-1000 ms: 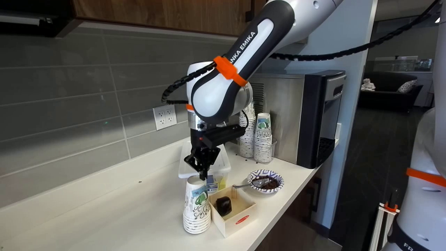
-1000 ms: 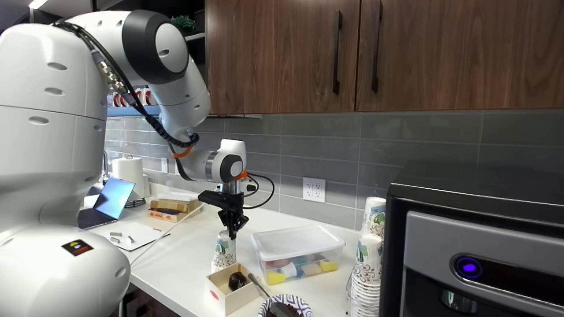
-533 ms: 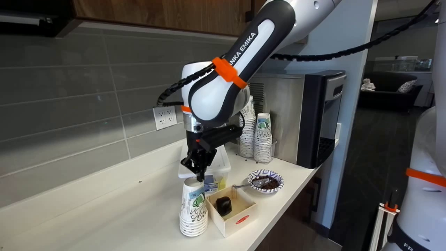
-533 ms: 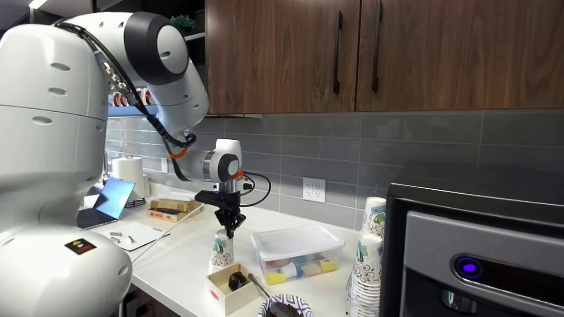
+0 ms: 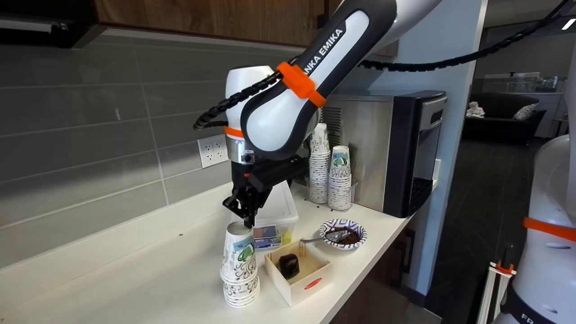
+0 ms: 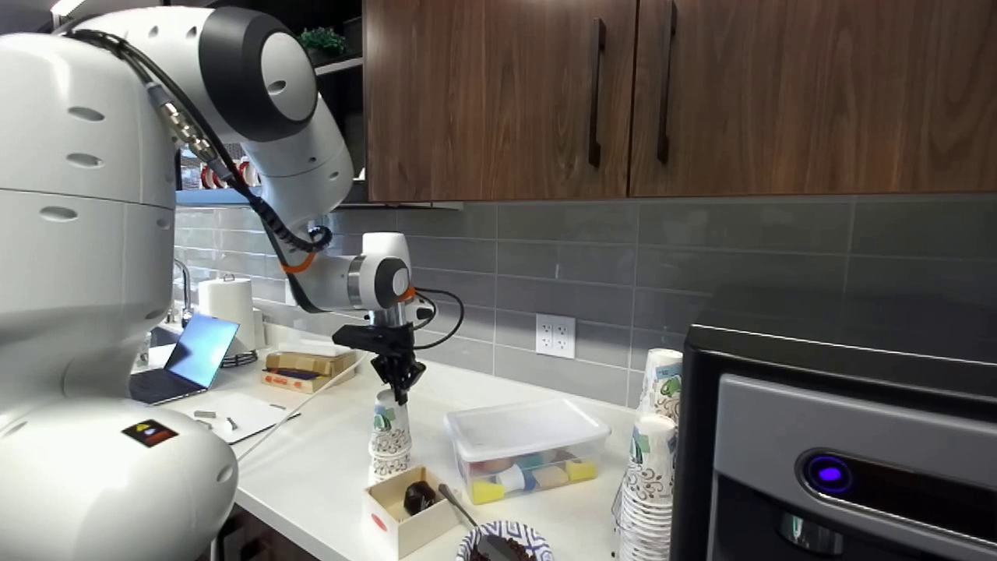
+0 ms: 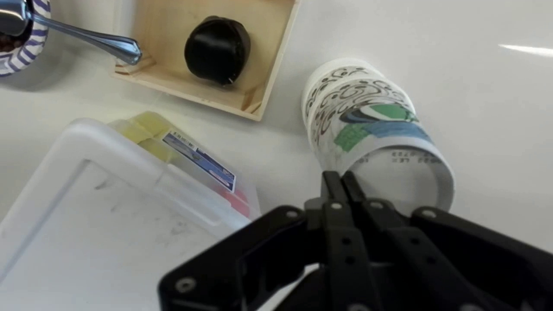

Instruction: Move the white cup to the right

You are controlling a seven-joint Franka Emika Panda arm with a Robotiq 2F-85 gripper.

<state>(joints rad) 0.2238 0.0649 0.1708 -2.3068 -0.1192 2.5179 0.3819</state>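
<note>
White cup [image 7: 380,131] risen, partly hidden by gripper [image 7: 342,176].

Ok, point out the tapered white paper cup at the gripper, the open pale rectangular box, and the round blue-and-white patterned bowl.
White cup [image 7: 363,115], in the wrist view: printed side.
Pale box [image 5: 300,291], in an exterior view: outer wall.
Patterned bowl [image 5: 344,222], in an exterior view: rim.

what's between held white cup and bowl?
Wrist view: from the white cup, an open box holding a black lump, then the spoon handle running from the bowl.
</note>
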